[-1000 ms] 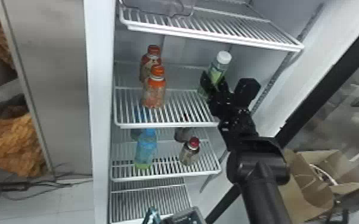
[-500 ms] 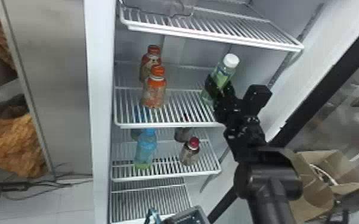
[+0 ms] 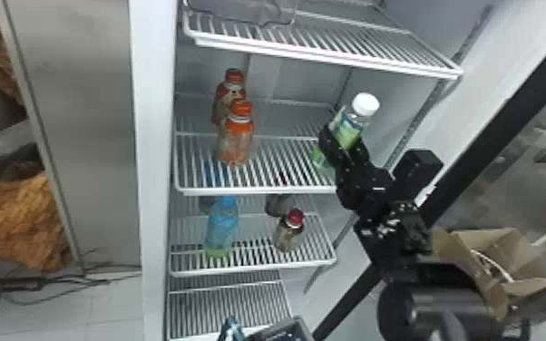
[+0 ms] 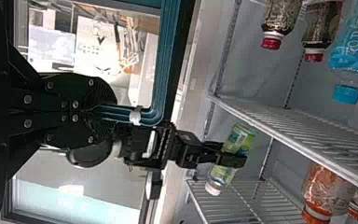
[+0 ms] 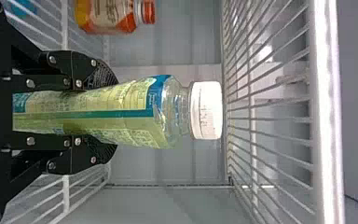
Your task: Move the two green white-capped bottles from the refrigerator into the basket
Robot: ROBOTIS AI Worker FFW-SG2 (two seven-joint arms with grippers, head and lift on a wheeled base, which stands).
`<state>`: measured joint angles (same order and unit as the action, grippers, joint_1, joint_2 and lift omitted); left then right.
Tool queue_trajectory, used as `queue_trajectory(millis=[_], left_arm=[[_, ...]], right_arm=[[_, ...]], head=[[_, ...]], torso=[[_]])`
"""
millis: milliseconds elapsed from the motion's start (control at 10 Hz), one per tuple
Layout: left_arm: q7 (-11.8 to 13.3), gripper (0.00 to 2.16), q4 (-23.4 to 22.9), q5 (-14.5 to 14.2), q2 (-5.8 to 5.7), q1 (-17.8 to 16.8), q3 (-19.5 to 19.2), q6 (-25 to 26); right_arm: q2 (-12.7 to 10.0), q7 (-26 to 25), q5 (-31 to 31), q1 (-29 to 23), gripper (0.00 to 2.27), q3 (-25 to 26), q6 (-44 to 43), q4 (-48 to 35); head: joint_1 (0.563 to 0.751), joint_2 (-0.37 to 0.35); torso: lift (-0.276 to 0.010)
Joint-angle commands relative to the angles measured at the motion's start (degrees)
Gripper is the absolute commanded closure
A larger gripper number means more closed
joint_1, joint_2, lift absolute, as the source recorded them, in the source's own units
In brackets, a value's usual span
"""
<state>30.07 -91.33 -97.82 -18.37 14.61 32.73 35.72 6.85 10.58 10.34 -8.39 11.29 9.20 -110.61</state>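
Note:
In the head view, my right gripper is shut on a green white-capped bottle, tilted at the right side of the shelf with orange-capped bottles. In the right wrist view, both fingers of the right gripper press the sides of the green bottle, its white cap pointing away from them. The left wrist view has my left gripper shut on the teal handle of the basket; beyond it is the green bottle in the other gripper. The basket stands at the head view's bottom edge.
Two orange-capped bottles stand left of the green one. A shelf spans above. On the shelf below are a blue bottle and dark red-capped bottles. A cardboard box lies at the right.
My right gripper has moved rightward and nearer the camera with the green bottle, which leans more to the right. The basket at the bottom has stayed in place.

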Motion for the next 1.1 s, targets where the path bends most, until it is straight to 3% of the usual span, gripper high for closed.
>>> queue_trajectory(millis=[0, 400, 1000], left_arm=[[0.1, 1.22, 0.0, -0.1, 0.0, 0.1, -0.1, 0.0], [0.1, 1.22, 0.0, 0.0, 0.09, 0.6, -0.5, 0.0], [0.1, 1.22, 0.0, 0.4, 0.09, 0.9, -0.9, 0.0]], right_arm=[[0.0, 0.4, 0.2, -2.9, 0.89, 0.0, 0.2, -4.1], [-0.3, 1.4, 2.5, -11.2, 0.89, 0.0, 4.6, -16.0], [-1.3, 2.7, 7.0, -26.6, 0.89, 2.1, 19.6, -37.7]], head=[[0.695, -0.35], [0.695, -0.35], [0.695, -0.35]], torso=[[-0.004], [-0.004], [-0.004]])
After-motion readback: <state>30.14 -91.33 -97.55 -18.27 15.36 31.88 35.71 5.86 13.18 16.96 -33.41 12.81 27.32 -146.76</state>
